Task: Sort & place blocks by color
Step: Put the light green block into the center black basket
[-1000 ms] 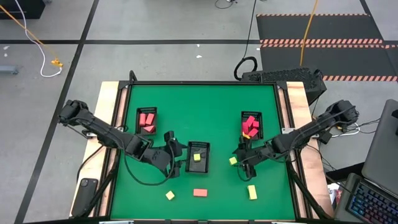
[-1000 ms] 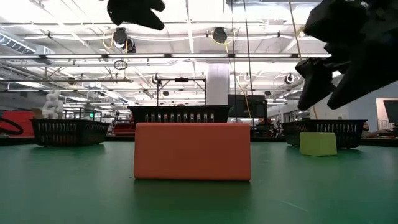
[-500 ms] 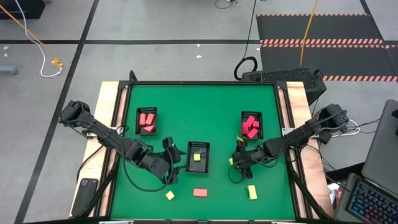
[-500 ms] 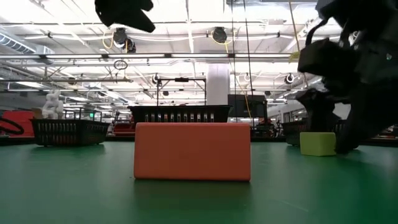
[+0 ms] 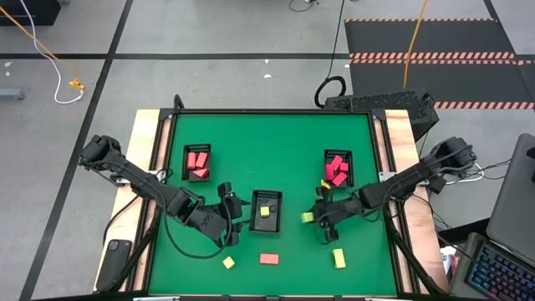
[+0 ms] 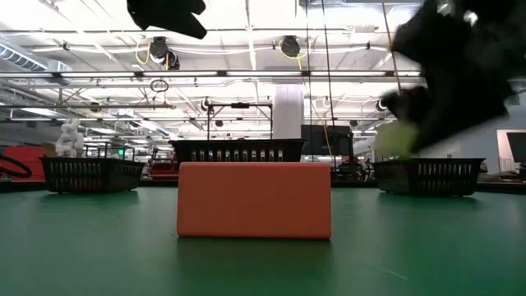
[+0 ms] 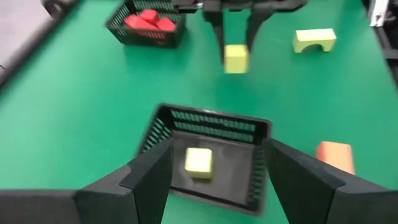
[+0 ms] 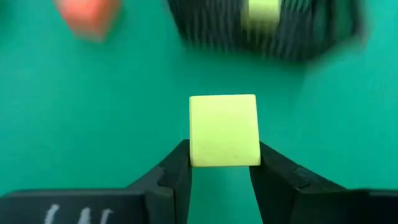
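My right gripper (image 5: 313, 218) is shut on a pale yellow cube (image 8: 224, 130), right of the middle black tray (image 5: 266, 211), which holds another yellow cube (image 7: 198, 160). My left gripper (image 7: 214, 180) is open and hovers left of that tray, touching nothing. A salmon block (image 5: 268, 258), a small yellow block (image 5: 228, 262) and a yellow arch block (image 5: 338, 257) lie flat on the mat near the near edge. Pink-red blocks fill the left tray (image 5: 197, 161) and the right tray (image 5: 338, 168). My right gripper pinches the yellow cube by two opposite side faces (image 8: 194, 152), one finger (image 8: 273, 168) on each side. The fingers slant down from the table's right. The cube (image 6: 394, 140) is lifted clear of the mat and sits square between the fingers.
The green mat has free room between the trays and along the far side. The salmon block (image 6: 255, 200) stands close before the low camera. Wooden rims border the mat left and right.
My right gripper came down around the yellow cube on the mat, took hold of it and lifted it clear, moving a little left toward the middle tray. My left gripper shifted slightly toward the near edge.
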Robot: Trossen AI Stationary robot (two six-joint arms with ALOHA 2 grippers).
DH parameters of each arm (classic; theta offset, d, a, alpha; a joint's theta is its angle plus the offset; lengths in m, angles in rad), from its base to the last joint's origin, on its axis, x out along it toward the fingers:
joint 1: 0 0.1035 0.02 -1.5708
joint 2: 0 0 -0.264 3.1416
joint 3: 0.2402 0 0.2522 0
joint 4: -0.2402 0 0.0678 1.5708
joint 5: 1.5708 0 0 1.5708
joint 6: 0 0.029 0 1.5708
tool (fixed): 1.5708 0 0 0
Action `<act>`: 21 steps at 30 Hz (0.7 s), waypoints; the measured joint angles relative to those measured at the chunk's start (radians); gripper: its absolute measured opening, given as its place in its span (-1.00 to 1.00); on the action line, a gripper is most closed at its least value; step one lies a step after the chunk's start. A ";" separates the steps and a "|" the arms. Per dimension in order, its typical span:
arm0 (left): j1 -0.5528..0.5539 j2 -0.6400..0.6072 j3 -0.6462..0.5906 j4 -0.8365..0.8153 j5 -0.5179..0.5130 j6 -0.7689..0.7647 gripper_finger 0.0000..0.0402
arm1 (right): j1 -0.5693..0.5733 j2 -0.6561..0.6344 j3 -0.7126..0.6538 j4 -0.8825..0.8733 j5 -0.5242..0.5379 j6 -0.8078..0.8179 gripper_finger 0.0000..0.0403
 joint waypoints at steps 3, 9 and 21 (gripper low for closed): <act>0.019 0.000 0.000 0.037 -0.069 0.107 0.25 | -0.014 -0.045 0.020 0.120 0.024 -0.083 -0.41; 0.141 -0.036 0.000 0.238 -0.118 0.318 0.25 | -0.101 0.005 0.155 0.140 0.020 -0.155 -0.41; 0.258 -0.115 0.000 0.284 0.033 0.396 0.25 | -0.197 0.298 0.351 0.161 -0.084 -0.166 -0.41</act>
